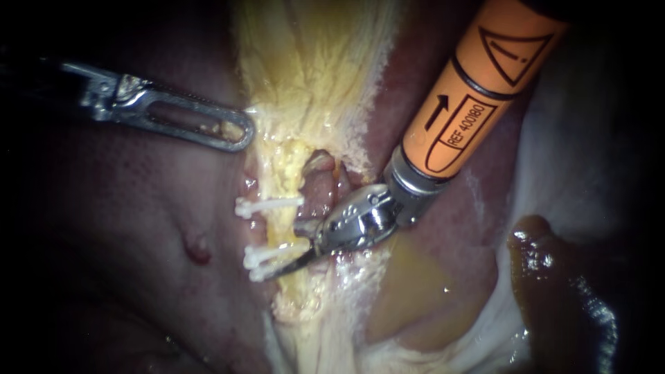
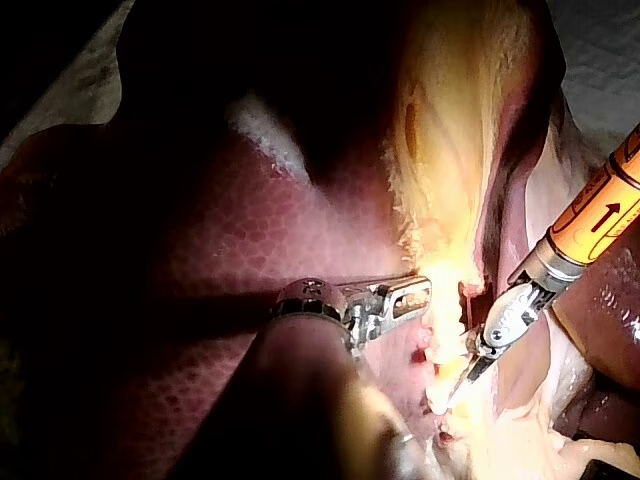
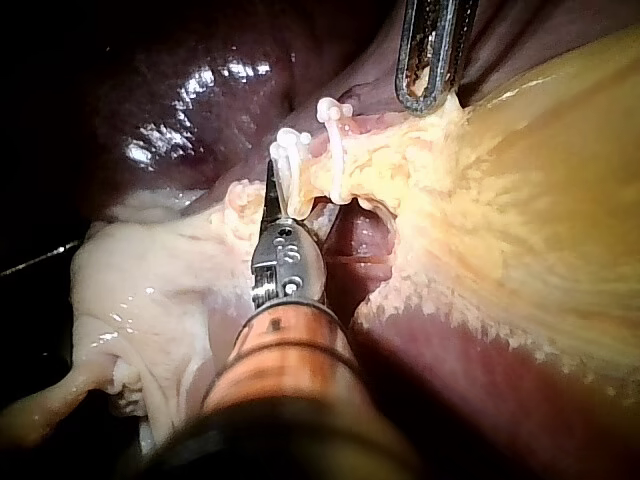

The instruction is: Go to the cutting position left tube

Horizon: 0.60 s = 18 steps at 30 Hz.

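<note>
In the endoscope view, our right instrument (image 1: 287,248) is entering from the upper right on an orange shaft. Its two thin blades are standing apart and gripping nothing. The lower blade is lying against the lower pair of white clips (image 1: 267,260), and the upper blade is sitting just beside the left tube (image 1: 282,225). That tube is running through yellow tissue (image 1: 312,76) between the lower pair and an upper clip (image 1: 267,206). The right wrist view is showing both blades, a dark one beside the lower clips and a grey one on the other side by the tube. Our left instrument (image 1: 232,135) is resting its tip at the edge of the yellow tissue; we cannot tell in any view whether it is holding anything. Only the left wrist view is showing a pale cover (image 2: 600,50) beyond the dark red liver (image 1: 138,228). A glossy brown mass (image 1: 547,270) is lying well apart from the tube.
</note>
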Each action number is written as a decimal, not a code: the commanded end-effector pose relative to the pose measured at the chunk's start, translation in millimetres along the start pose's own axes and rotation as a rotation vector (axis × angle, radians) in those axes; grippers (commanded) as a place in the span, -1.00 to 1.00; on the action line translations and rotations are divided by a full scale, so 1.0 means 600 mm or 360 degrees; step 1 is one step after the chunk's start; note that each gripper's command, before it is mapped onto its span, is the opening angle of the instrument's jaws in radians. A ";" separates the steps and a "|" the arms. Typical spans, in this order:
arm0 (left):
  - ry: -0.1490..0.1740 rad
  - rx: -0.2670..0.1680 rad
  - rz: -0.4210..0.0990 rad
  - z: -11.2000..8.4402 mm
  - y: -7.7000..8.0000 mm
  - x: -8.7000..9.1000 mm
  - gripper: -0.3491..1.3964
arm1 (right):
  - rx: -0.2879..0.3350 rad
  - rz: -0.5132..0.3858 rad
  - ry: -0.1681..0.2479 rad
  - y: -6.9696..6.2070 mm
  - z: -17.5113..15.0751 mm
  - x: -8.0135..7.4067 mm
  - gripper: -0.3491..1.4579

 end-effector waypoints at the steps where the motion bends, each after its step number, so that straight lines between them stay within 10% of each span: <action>1: 0.0000 0.0001 0.0000 0.0000 0.0000 0.0000 -1.00 | 0.0000 0.0000 0.0000 0.0000 0.0000 0.0000 0.78; 18: 0.0001 0.0002 0.0001 -0.0003 0.0001 0.0001 -1.00 | 0.0028 0.0100 0.0059 -0.0001 -0.0022 -0.0002 0.90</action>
